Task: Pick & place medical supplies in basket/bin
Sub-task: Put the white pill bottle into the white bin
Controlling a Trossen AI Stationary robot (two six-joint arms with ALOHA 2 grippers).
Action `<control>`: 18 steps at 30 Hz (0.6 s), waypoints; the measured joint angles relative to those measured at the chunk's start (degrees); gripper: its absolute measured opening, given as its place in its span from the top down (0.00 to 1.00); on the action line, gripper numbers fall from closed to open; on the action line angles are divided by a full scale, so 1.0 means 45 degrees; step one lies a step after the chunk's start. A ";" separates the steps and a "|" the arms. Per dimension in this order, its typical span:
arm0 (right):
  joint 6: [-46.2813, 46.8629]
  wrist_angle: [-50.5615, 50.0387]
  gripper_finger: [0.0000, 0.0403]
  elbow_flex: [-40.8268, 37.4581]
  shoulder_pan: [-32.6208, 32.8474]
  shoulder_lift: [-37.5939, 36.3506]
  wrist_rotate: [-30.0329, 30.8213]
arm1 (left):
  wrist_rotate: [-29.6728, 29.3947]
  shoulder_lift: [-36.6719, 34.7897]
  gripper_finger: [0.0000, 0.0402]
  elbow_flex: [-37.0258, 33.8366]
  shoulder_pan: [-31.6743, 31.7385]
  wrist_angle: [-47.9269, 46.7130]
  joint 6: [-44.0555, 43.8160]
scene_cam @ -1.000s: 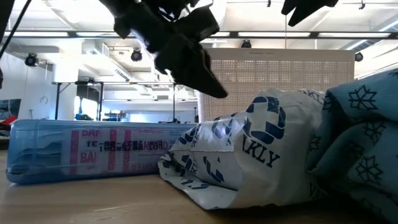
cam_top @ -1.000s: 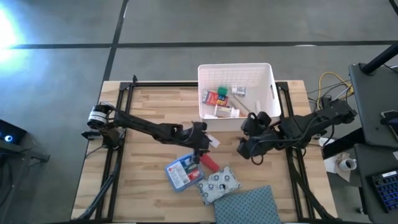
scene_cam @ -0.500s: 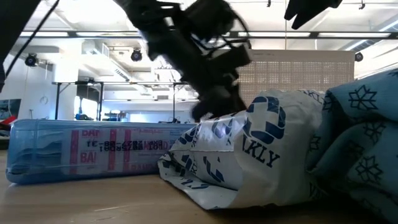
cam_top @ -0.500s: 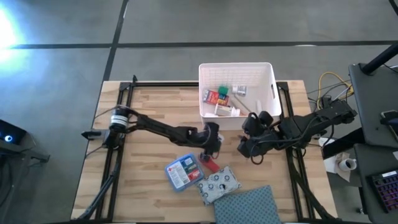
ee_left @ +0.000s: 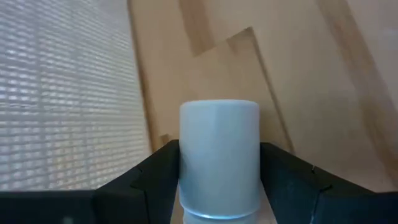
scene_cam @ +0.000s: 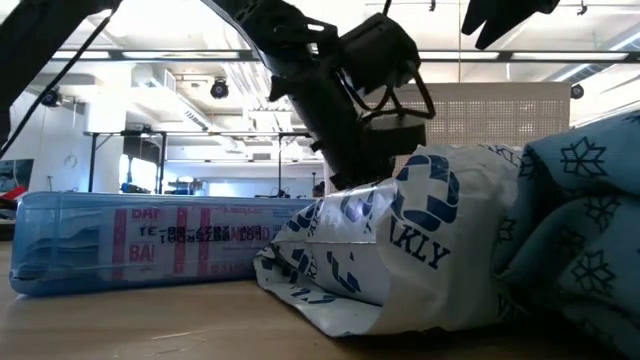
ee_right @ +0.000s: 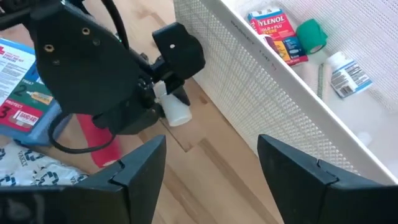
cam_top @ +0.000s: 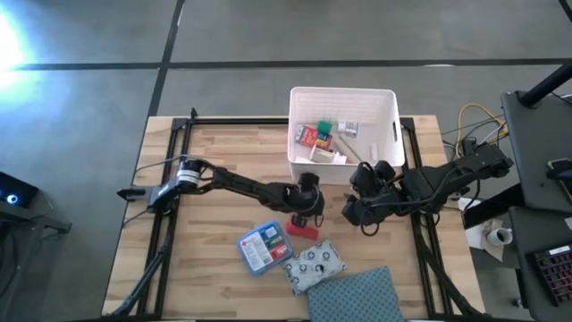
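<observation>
Gripping a white bottle [ee_left: 219,158] beside the bin [cam_top: 391,143] wall, left jaws; right jaws open, bare wood between.

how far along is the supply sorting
Done: several supplies, including a red box and a green roll of wrap, already lie in the white bin. In hand: the left gripper is closed on a white pill bottle beside the bin's wall. Left: the blue-and-red packet, red pack and white patterned pouch lie on the table. The right gripper, open, waits nearby.
</observation>
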 joint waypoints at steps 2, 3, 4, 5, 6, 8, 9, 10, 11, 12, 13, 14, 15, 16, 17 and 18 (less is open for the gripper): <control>0.0000 -0.0004 0.40 0.0000 0.0000 0.0000 0.0005 | 0.0587 -0.0029 0.52 -0.0011 -0.0006 -0.0133 -0.0066; -0.0004 -0.0004 0.40 0.0000 0.0000 0.0000 0.0005 | 0.0663 -0.0049 0.52 -0.0011 -0.0030 -0.0234 -0.0228; 0.0000 -0.0007 0.40 0.0000 0.0000 0.0000 0.0005 | 0.0649 -0.0053 0.52 -0.0006 -0.0054 -0.0300 -0.0399; 0.0000 -0.0004 0.40 0.0000 0.0000 0.0005 0.0005 | 0.0676 -0.0071 0.52 -0.0006 -0.0085 -0.0410 -0.0633; -0.0002 0.0001 0.41 0.0000 0.0000 0.0005 0.0010 | 0.0698 -0.0095 0.52 -0.0006 -0.0097 -0.0546 -0.0882; 0.0000 -0.0003 0.41 0.0000 0.0000 0.0005 0.0010 | 0.0721 -0.0143 0.52 -0.0006 -0.0124 -0.0828 -0.1440; -0.0005 0.0001 0.41 0.0000 0.0000 0.0000 0.0015 | 0.0750 -0.0160 0.52 -0.0006 -0.0132 -0.0985 -0.1658; -0.0005 0.0001 0.41 0.0000 0.0000 0.0005 0.0015 | 0.0766 -0.0178 0.52 -0.0006 -0.0152 -0.1141 -0.1849; -0.0005 -0.0001 0.41 0.0000 0.0000 0.0005 0.0015 | 0.0748 -0.0186 0.52 -0.0006 -0.0176 -0.1276 -0.2020; -0.0005 0.0000 0.41 0.0000 0.0000 0.0005 0.0019 | 0.0741 -0.0195 0.52 -0.0006 -0.0193 -0.1419 -0.2125; -0.0005 -0.0002 0.41 0.0000 0.0000 0.0003 0.0047 | 0.0741 -0.0204 0.52 -0.0006 -0.0225 -0.1566 -0.2249; -0.0005 -0.0001 0.41 0.0000 0.0000 0.0005 0.0069 | 0.0727 -0.0212 0.52 -0.0006 -0.0271 -0.1703 -0.2373; -0.0005 -0.0001 0.41 0.0000 0.0000 0.0005 0.0117 | 0.0707 -0.0214 0.53 -0.0006 -0.0302 -0.1838 -0.2469; -0.0002 0.0000 0.41 0.0000 0.0000 0.0005 0.0205 | 0.0729 -0.0223 0.53 -0.0006 -0.0352 -0.1979 -0.2578; -0.0001 0.0000 0.41 0.0000 0.0000 0.0005 0.0269 | 0.0776 -0.0232 0.53 -0.0006 -0.0377 -0.2108 -0.2674; -0.0005 0.0001 0.41 0.0000 0.0000 0.0005 0.0316 | 0.0839 -0.0238 0.54 -0.0002 -0.0424 -0.2224 -0.2803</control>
